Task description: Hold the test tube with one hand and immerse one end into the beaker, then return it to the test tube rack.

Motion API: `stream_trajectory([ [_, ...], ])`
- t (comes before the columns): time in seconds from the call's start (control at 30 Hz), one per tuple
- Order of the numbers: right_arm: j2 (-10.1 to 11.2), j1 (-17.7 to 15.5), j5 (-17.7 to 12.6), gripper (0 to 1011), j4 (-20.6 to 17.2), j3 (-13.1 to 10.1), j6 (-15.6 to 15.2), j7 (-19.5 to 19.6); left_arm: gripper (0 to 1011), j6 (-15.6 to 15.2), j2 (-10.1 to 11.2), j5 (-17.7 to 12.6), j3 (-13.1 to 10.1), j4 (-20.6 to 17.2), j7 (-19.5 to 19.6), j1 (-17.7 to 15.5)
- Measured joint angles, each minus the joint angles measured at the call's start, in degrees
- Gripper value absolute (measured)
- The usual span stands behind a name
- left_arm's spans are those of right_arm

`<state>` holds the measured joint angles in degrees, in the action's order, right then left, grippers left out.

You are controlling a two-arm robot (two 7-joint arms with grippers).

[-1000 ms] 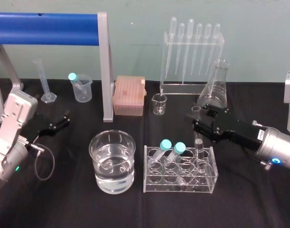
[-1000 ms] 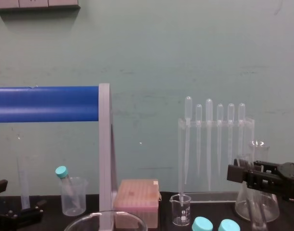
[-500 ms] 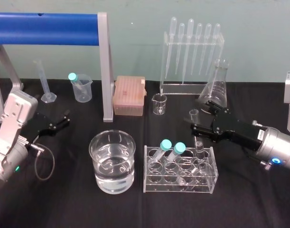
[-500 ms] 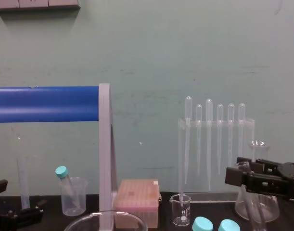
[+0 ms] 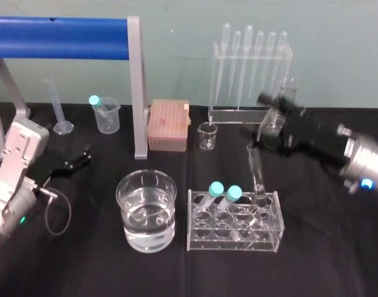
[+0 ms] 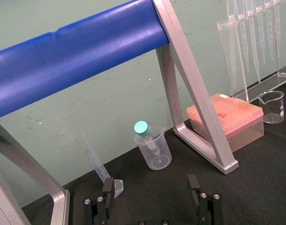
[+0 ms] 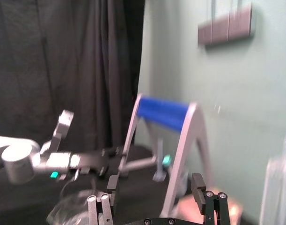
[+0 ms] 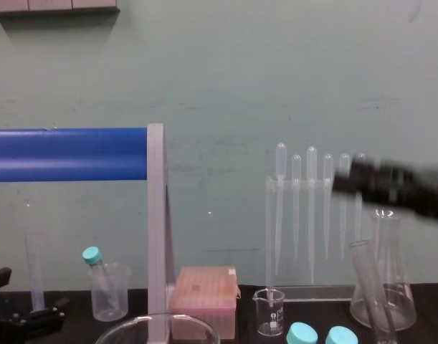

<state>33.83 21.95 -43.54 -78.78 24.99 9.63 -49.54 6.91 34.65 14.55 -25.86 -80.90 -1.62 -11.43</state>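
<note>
My right gripper [image 7: 154, 187] hangs spread and empty above the slim clear glass test tube [image 5: 255, 167] leaning in the clear plastic rack [image 5: 233, 242]; my left gripper [image 6: 150, 187] is spread too.

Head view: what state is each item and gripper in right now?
test tube: uncapped, leaning in the rack, ungripped.
rack: upright, also holds two teal-capped tubes.
beaker: part-filled with clear liquid.
right gripper: open, empty, above the rack's far side.
left gripper: open, empty, at table's left.

Three teal-capped clear tubes [image 5: 216, 187]; one uncapped clear glass test tube [image 5: 257, 173]; six bulb-topped plastic pipettes [image 5: 248, 55] by the tabletop's far edge. One wide clear glass beaker [image 5: 146, 213], one small spouted glass beaker [image 5: 208, 135], one glass conical flask [image 8: 399, 304], one pink box [image 5: 168, 124].
</note>
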Motion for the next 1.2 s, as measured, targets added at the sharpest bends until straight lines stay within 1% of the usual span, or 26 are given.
stream_trajectory([
  [0.03, 0.1, 0.4, 0.4, 1000, -1.3, -0.8, 1.2, 0.6, 1000, 0.0, 0.0, 0.0, 0.0, 0.0, 0.0, 0.0],
  [0.1, 0.3, 0.7, 1.0, 1000, -2.5, -1.7, 2.3, 1.6, 1000, 0.0, 0.0, 0.0, 0.0, 0.0, 0.0, 0.0],
  [0.13, 0.5, 0.9, 2.2, 1000, -3.8, -2.5, 3.1, 3.6, 1000, 0.0, 0.0, 0.0, 0.0, 0.0, 0.0, 0.0],
  [0.2, 0.9, 1.0, 4.6, 1000, -5.2, -3.3, 3.3, 6.7, 1000, 0.0, 0.0, 0.0, 0.0, 0.0, 0.0, 0.0],
  [0.23, 1.3, 1.1, 7.2, 1000, -6.2, -3.9, 2.9, 10.2, 1000, 0.0, 0.0, 0.0, 0.0, 0.0, 0.0, 0.0],
  [0.27, 1.5, 1.1, 8.4, 1000, -6.5, -4.1, 2.4, 11.9, 1000, 0.0, 0.0, 0.0, 0.0, 0.0, 0.0, 0.0],
  [0.3, 1.5, 1.1, 10.3, 1000, -6.7, -4.3, 1.2, 14.6, 1000, 0.0, 0.0, 0.0, 0.0, 0.0, 0.0, 0.0],
  [0.37, 1.5, 1.1, 11.9, 1000, -6.5, -4.4, -0.3, 17.0, 1000, 0.0, 0.0, 0.0, 0.0, 0.0, 0.0, 0.0],
  [0.4, 1.2, 1.1, 13.1, 1000, -5.9, -4.3, -1.7, 18.6, 1000, 0.0, 0.0, 0.0, 0.0, 0.0, 0.0, 0.0],
  [0.43, 1.0, 1.1, 13.6, 1000, -5.4, -4.1, -2.5, 19.2, 1000, 0.0, 0.0, 0.0, 0.0, 0.0, 0.0, 0.0],
  [0.5, 0.1, 1.1, 14.3, 1000, -3.3, -3.7, -3.9, 20.1, 1000, 0.0, 0.0, 0.0, 0.0, 0.0, 0.0, 0.0],
  [0.57, -0.4, 0.9, 14.6, 1000, -1.8, -3.4, -4.7, 20.4, 1000, 0.0, 0.0, 0.0, 0.0, 0.0, 0.0, 0.0],
  [0.6, -1.0, 0.6, 14.7, 1000, -0.3, -3.1, -5.3, 20.5, 1000, 0.0, 0.0, 0.0, 0.0, 0.0, 0.0, 0.0],
  [0.63, -1.3, 0.4, 14.7, 1000, 0.5, -3.1, -5.6, 20.5, 1000, 0.0, 0.0, 0.0, 0.0, 0.0, 0.0, 0.0],
  [0.67, -1.3, 0.4, 14.7, 1000, 0.5, -3.1, -5.6, 20.5, 1000, 0.0, 0.0, 0.0, 0.0, 0.0, 0.0, 0.0],
  [0.7, -2.1, -0.2, 14.6, 1000, 2.1, -2.9, -6.3, 20.5, 1000, 0.0, 0.0, 0.0, 0.0, 0.0, 0.0, 0.0],
  [0.83, -3.2, -1.5, 14.3, 1000, 4.2, -2.7, -7.4, 20.5, 1000, 0.0, 0.0, 0.0, 0.0, 0.0, 0.0, 0.0],
  [0.97, -3.8, -2.3, 14.2, 1000, 5.0, -2.8, -8.1, 20.6, 1000, 0.0, 0.0, 0.0, 0.0, 0.0, 0.0, 0.0],
  [1.2, -3.7, -2.1, 14.2, 1000, 4.8, -2.8, -8.0, 20.6, 1000, 0.0, 0.0, 0.0, 0.0, 0.0, 0.0, 0.0],
])
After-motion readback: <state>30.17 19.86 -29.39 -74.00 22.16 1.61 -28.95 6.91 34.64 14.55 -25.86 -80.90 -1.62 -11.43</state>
